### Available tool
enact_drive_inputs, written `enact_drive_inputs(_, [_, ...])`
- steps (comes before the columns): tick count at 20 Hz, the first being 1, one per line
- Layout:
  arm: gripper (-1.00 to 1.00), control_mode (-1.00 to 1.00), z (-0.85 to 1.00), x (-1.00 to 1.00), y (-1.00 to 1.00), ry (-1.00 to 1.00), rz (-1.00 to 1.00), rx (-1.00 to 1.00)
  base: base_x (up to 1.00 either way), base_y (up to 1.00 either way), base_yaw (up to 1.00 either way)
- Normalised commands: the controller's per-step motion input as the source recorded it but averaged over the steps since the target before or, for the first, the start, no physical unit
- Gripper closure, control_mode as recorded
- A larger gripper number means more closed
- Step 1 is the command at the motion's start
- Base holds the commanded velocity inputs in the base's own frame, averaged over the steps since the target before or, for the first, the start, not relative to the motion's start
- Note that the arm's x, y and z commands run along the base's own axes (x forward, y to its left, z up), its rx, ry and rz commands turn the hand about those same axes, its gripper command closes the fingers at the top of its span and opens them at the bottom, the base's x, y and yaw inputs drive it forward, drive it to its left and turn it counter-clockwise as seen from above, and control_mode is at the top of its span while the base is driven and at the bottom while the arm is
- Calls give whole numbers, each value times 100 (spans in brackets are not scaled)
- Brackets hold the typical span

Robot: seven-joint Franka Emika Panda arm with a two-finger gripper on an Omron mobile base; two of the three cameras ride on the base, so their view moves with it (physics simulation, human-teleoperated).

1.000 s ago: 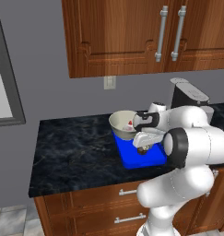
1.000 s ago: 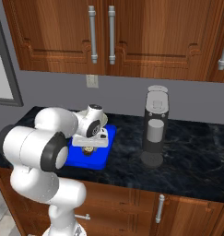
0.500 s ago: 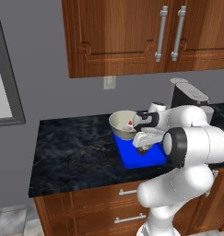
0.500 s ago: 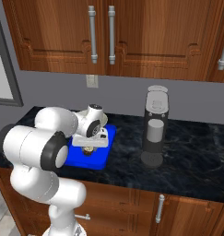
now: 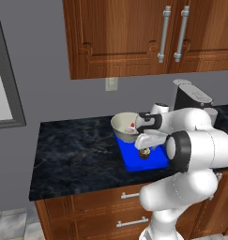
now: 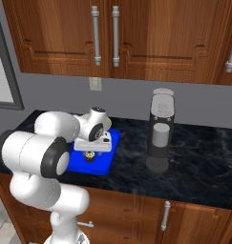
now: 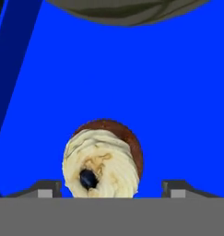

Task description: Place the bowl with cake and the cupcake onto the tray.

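Observation:
The blue tray (image 5: 134,162) (image 6: 104,163) (image 7: 178,92) lies on the dark counter. On its far end stands the cream bowl (image 5: 123,123), whose underside fills the top of the hand view (image 7: 127,11), and the white-pink cake (image 5: 133,126) is inside it. The brown cupcake (image 5: 144,154) (image 6: 89,156) (image 7: 104,159) with a pale swirl stands upright on the tray's near part. My gripper (image 5: 144,149) (image 6: 89,152) (image 7: 112,186) hangs right over it, open. Each of the fingertips (image 7: 49,186) stands a little clear of the cupcake's sides.
A coffee machine (image 6: 160,128) (image 5: 190,96) stands on the counter to the right of the tray. Wooden wall cabinets (image 5: 148,33) hang above, and a wall outlet (image 5: 110,83) sits behind the bowl. The counter's front edge (image 5: 87,190) runs just before the tray.
The jaws have spread wider and let go of the cupcake, which stays standing on the tray. The arm has hardly moved.

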Motion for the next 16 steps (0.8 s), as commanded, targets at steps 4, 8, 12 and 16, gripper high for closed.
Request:
enact_drive_inputs(4, [-100, -100, 17, 0, 2, 0, 0, 0, 0, 0, 0])
enact_drive_inputs(8, [-100, -100, 24, 0, 1, -1, 0, 0, 0, 0, 0])
enact_drive_inputs(12, [-100, -100, 33, -1, 1, -2, 0, 0, 0, 0, 0])
enact_drive_inputs(16, [-100, -100, 31, -20, 0, -7, 0, 0, 0, 0, 0])
